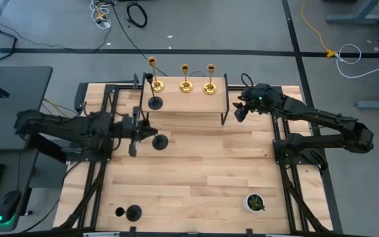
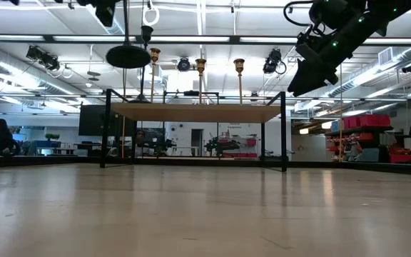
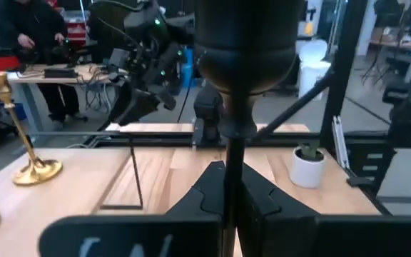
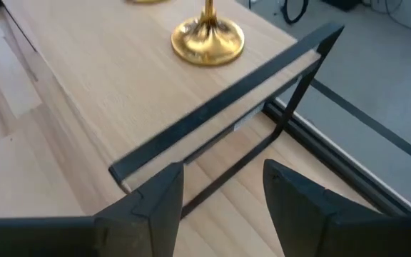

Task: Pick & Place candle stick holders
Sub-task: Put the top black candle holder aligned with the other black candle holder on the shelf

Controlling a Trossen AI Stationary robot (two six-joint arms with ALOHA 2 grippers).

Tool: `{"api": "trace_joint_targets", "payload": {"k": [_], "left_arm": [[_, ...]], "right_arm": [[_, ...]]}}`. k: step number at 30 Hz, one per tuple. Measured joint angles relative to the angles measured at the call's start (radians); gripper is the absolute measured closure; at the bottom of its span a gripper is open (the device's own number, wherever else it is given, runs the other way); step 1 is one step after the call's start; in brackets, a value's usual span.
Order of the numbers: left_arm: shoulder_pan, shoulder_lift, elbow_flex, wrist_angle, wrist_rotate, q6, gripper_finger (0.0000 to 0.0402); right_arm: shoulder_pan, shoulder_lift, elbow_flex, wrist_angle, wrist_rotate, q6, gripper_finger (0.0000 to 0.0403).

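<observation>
The left gripper point(image 1: 137, 133) is clamped on the thin stem of a black candle stick holder point(image 1: 159, 141), holding it above the table's point(image 1: 202, 178) middle left, short of the raised shelf's point(image 1: 189, 104) near edge; in the left wrist view the stem runs straight up between the closed fingers point(image 3: 252, 207) to the small cup point(image 3: 245, 43); from above, its round base shows beside the gripper toward the table's centre, and the long axis is about upright, cup up, base down. The grip is on a slim, smooth stem; my worry is that the holder could pivot or slip in the jaws as it is carried over and set down, and the wide base could catch the shelf's black frame point(image 4: 220, 114) on the way in.

Nearer, at the table's near left corner, another black holder point(image 1: 132, 212) stands upright; a small white pot with a plant point(image 1: 254, 203) stands toward the near right corner.

Farther, one black holder point(image 1: 154, 102) stands at the shelf's left end, close enough to be knocked over by a careless placement; three gold holders point(image 1: 185, 85) stand upright along the far edge. The right gripper point(image 1: 241, 108) waits off the shelf's right end, jaws wide and empty.
</observation>
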Motion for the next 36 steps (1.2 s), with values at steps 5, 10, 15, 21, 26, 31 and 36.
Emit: {"api": "trace_joint_targets", "payload": {"k": [5, 10, 15, 21, 26, 31, 36], "left_arm": [[0.162, 0.062, 0.000, 0.041, 0.115, -0.001, 0.0392], [0.313, 0.176, 0.020, 0.140, 0.255, -0.029, 0.0392], [0.423, 0.336, 0.139, 0.139, 0.375, -0.042, 0.0392], [0.485, 0.520, 0.316, 0.080, 0.453, -0.048, 0.0392], [0.516, 0.591, 0.428, 0.014, 0.470, -0.013, 0.0392], [0.554, 0.608, 0.449, -0.001, 0.470, 0.000, 0.0392], [0.598, 0.633, 0.449, 0.031, 0.450, -0.010, 0.0392]], "right_arm": [[0.000, 0.000, 0.000, 0.032, 0.000, -0.007, 0.0209], [0.000, 0.000, 0.000, 0.033, 0.000, -0.007, 0.0209], [0.000, 0.000, 0.000, 0.033, 0.000, -0.007, 0.0209], [0.000, 0.000, 0.000, 0.032, 0.000, -0.008, 0.0209], [0.000, 0.000, 0.000, 0.031, 0.000, -0.015, 0.0209], [0.000, 0.000, 0.000, 0.031, 0.000, -0.017, 0.0209], [0.000, 0.000, 0.000, 0.032, 0.000, 0.004, 0.0209]]}}
